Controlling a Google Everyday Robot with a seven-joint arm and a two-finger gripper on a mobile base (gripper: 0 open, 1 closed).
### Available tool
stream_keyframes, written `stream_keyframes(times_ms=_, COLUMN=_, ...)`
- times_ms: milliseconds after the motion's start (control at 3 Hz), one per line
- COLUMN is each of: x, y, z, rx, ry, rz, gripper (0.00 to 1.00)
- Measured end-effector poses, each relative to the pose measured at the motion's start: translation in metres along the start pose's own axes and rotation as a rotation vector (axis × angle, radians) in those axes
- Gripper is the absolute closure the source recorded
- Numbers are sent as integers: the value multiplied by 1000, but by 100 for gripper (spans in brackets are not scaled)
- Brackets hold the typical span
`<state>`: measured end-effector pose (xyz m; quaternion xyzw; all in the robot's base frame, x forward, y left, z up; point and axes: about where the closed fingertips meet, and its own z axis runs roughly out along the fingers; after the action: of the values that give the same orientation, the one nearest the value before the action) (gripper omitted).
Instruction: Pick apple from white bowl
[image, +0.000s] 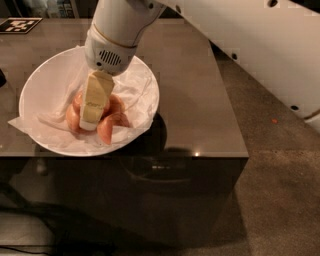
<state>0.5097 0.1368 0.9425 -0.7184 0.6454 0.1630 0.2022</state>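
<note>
Dark glossy tabletop (200, 100), white bowl (35, 90) at camera-left. End effector (89, 122) low inside bowl, right over apple (75, 107); apple shows at its camera-left side. Grip state: cannot tell.

my gripper (88, 120), centre-left of frame: cream-beige | apple (73, 116): orange-red | white bowl (45, 80): plain white, paper liner (132, 85) white | table (190, 100): glossy dark grey-brown | tag (20, 25), upper left: black-and-white pattern | floor (280, 190): speckled brown
</note>
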Motion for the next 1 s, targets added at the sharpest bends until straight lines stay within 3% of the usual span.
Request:
stream_keyframes(times_ms=667, x=-5, y=11, z=34, rx=-78, ry=-24, rz=9, gripper=0)
stream_keyframes(times_ms=1000, x=-3, y=12, z=41, rx=-42, ry=-37, rz=-24, gripper=0)
